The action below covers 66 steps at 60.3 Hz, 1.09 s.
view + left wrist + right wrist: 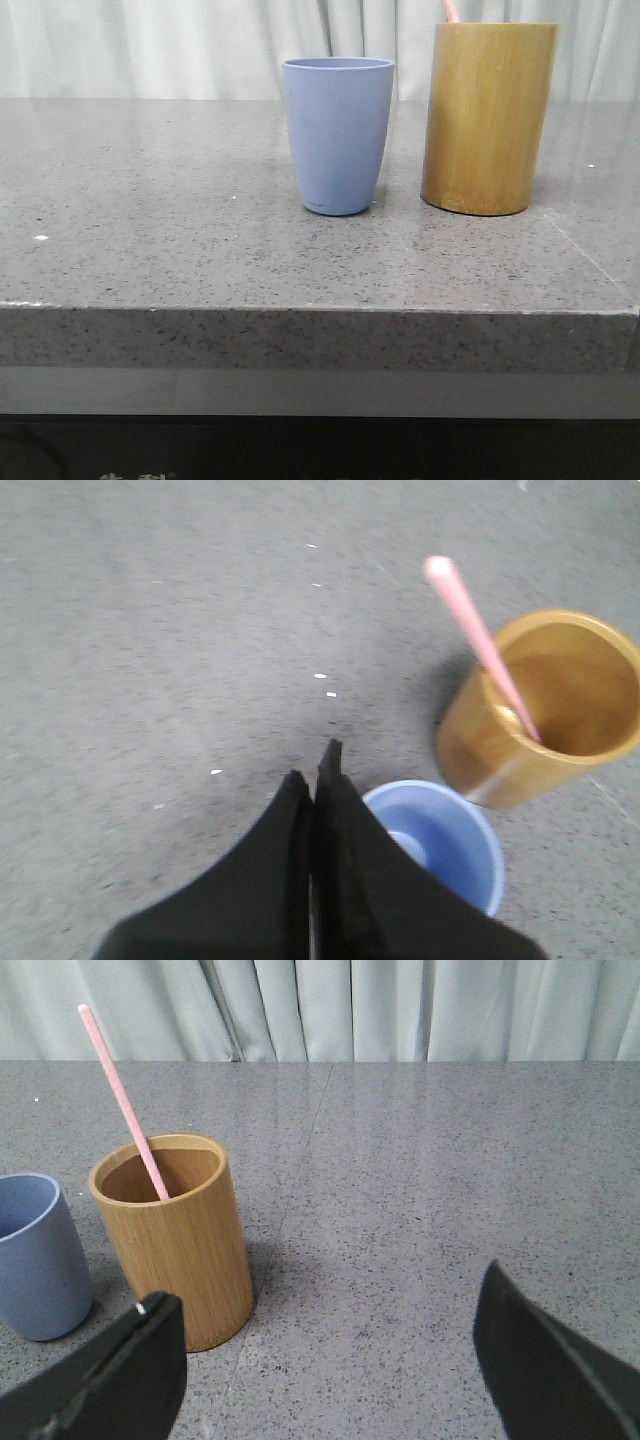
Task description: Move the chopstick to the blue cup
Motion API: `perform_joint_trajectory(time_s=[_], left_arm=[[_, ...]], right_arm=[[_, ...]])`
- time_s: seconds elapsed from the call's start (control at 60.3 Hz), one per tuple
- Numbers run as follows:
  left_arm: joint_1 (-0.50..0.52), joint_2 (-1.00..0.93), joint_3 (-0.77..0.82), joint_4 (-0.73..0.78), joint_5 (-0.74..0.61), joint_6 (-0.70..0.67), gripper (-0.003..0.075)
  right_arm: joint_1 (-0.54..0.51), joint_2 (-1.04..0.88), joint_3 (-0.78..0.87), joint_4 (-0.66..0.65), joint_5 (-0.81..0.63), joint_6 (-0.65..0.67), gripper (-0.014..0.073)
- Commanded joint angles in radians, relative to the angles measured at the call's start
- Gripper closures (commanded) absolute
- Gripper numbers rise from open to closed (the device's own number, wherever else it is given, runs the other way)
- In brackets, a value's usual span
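Standing tilted inside the bamboo holder [175, 1250], just beside the blue cup [338, 135], the chopstick [122, 1100] awaits pickup. Right end effector [330, 1360] gapes wide, empty; left end effector [318, 780] is closed, empty. Next: reach and grip the stick.

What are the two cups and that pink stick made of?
The blue cup looks like matte plastic: even colour, no shine. The taller holder seems to be bamboo, with fine vertical grain and a soft sheen. The chopstick is smooth and uniformly pink, probably plastic, though hard to tell.
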Motion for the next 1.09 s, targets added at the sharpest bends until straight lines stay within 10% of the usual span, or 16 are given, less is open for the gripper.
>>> perform_joint_trajectory(time_s=[0.0, 0.481, 1.078], left_arm=[[0.063, -0.113, -0.004, 0.003, 0.002, -0.017, 0.0738], [0.428, -0.575, 0.647, 0.003, -0.223, -0.061, 0.0738], [0.45, -1.382, 1.586, -0.016, -0.751, -0.061, 0.0739]], right_arm=[[0.002, 0.011, -0.033, 0.0, -0.07, -0.006, -0.0006], [0.002, 0.014, -0.033, 0.0, -0.08, -0.006, -0.0006], [0.088, 0.247, -0.164, 0.0, -0.097, -0.065, -0.0006]])
